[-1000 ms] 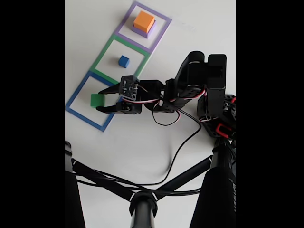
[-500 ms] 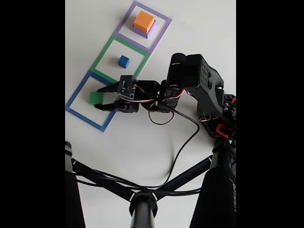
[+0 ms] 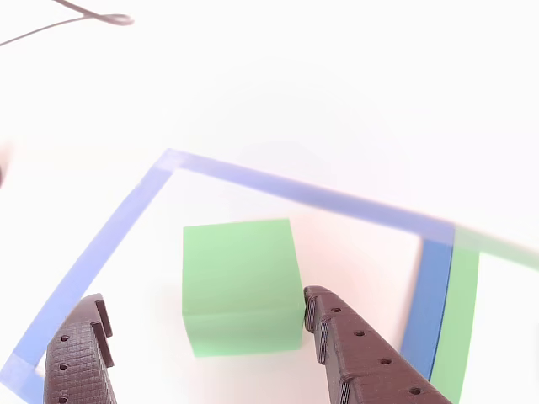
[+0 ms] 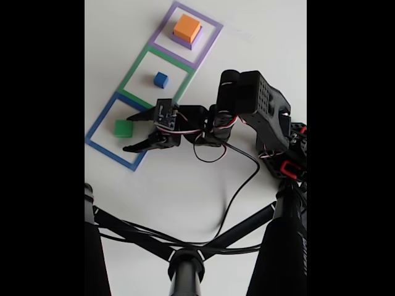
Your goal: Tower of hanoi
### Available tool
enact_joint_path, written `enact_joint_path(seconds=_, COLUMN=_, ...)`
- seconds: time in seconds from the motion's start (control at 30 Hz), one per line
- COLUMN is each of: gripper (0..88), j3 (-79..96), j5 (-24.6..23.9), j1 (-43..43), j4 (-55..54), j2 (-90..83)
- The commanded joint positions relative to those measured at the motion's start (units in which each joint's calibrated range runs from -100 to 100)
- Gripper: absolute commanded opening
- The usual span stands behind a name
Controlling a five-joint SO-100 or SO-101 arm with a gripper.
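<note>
The green block (image 4: 123, 128) lies flat inside the blue tape square (image 4: 99, 139). My gripper (image 4: 131, 131) stands open around its right side, one finger on each side. In the other view the green block (image 3: 240, 282) sits between my gripper's (image 3: 202, 301) dark fingers (image 3: 354, 349); the right fingertip is at the block's lower right edge, and the left one is well apart from it. A small blue cube (image 4: 161, 79) sits in the green tape square. An orange block (image 4: 186, 28) rests on a purple block (image 4: 184, 42) in the purple tape square.
The arm's base and its cables (image 4: 241, 185) are at the right. A black stand with struts (image 4: 185, 262) crosses the bottom of the fixed view. White tabletop (image 4: 185, 179) lies between the stand and the tape squares.
The jaws have spread wider, the lower finger swinging away from the green block. The block stays on the table in the blue square. The arm's elbow shifted to the left.
</note>
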Motion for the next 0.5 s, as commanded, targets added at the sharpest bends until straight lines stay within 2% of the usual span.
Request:
enact_joint_path(seconds=0.0, gripper=26.3, j3=3.94, j5=0.00, j1=0.27, j4=3.01, j2=-11.37)
enact_joint_path(seconds=0.2, gripper=23.6, j3=7.85, j5=0.00, j1=0.85, j4=23.01, j2=-33.50)
enact_joint_path(seconds=0.47, gripper=6.1, j3=0.85, j5=0.00, j1=2.77, j4=65.44, j2=-62.80)
